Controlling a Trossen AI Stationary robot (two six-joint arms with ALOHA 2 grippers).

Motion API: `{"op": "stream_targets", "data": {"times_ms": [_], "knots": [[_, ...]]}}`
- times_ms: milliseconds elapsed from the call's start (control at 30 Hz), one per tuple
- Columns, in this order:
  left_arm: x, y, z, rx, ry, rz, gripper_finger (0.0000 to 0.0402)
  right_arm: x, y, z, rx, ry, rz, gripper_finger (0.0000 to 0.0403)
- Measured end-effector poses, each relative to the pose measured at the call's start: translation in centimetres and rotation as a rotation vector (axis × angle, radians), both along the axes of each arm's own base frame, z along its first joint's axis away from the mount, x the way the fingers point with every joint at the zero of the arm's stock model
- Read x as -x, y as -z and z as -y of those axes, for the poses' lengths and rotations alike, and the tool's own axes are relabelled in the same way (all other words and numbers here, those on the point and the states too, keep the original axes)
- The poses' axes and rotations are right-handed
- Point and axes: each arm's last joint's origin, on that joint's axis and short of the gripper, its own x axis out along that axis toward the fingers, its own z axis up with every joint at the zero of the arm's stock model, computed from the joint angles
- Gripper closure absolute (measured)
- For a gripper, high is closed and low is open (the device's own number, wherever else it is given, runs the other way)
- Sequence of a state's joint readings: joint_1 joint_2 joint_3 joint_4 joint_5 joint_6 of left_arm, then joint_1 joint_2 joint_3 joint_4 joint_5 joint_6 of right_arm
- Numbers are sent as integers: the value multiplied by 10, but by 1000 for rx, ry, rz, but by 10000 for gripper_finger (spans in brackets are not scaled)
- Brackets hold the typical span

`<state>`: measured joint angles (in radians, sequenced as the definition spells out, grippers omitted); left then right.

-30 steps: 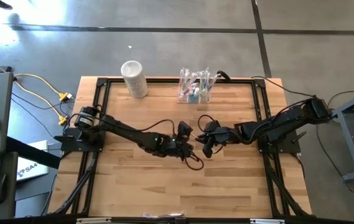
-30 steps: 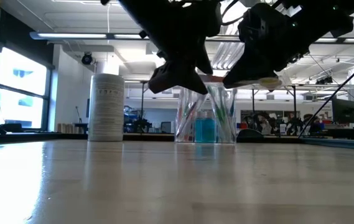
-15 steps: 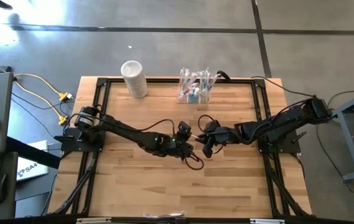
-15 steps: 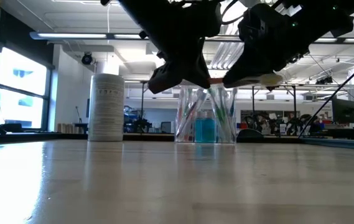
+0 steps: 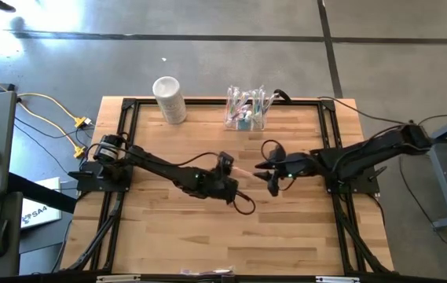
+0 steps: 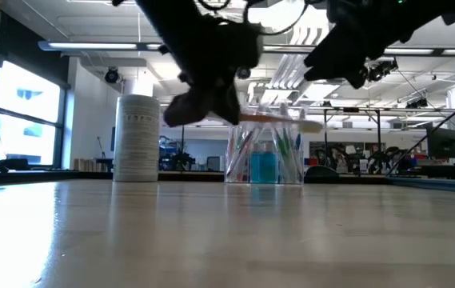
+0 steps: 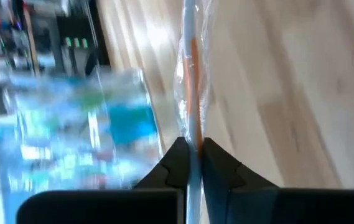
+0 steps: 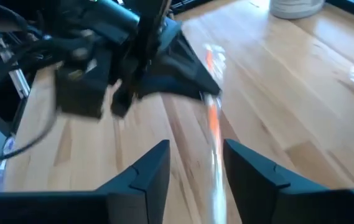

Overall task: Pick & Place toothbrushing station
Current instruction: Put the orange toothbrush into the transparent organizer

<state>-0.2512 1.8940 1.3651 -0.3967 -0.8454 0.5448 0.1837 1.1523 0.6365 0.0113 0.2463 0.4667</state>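
A toothbrush [image 6: 279, 118] in a clear wrapper hangs level above the middle of the table, with my left gripper [image 7: 191, 146] shut on it. My right gripper [image 8: 196, 150] stands open just to its right; its fingers are up above the toothbrush's free end [image 8: 215, 186], clear of it. The toothbrushing station [image 5: 245, 110], a clear box holding brushes and something blue, stands by its base at the table's far edge, also in the low view [image 6: 265, 156]. My left gripper pinches the wrapped toothbrush [image 7: 189, 127] between its two fingertips, at one end of its handle. The fingers slant down from the table's left and lie along the brush. The brush sticks out level past the fingertips toward my right gripper, clear of the table.
A whitish cylindrical container [image 5: 169, 98] stands at the far edge, left of the station. A dark frame [image 5: 129, 110] runs around the wooden tabletop. Bare wood [image 5: 231, 244] lies between the grippers and the near edge.
My left gripper has shut on the toothbrush and tipped a little further down. My right gripper has opened, let go of the brush and drawn back up and toward the table's right edge. The brush stays level in my left gripper.
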Motion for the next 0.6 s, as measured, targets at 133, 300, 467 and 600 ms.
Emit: {"op": "stream_targets", "data": {"times_ms": [133, 300, 467, 600], "knots": [[17, -11, -1, 46, -73, -10, 390, 17, -8, 1, 12, 14, -32, 269], [36, -34, -2, 268, -87, 15, 390, 24, -10, -7, 19, -24, -41, 274], [48, -61, -1, 478, -38, 153, 390, 22, -2, -22, 30, -88, -78, 273], [59, -70, -6, 568, -43, 307, 390, 17, 9, -33, 44, -126, -123, 274]]}}
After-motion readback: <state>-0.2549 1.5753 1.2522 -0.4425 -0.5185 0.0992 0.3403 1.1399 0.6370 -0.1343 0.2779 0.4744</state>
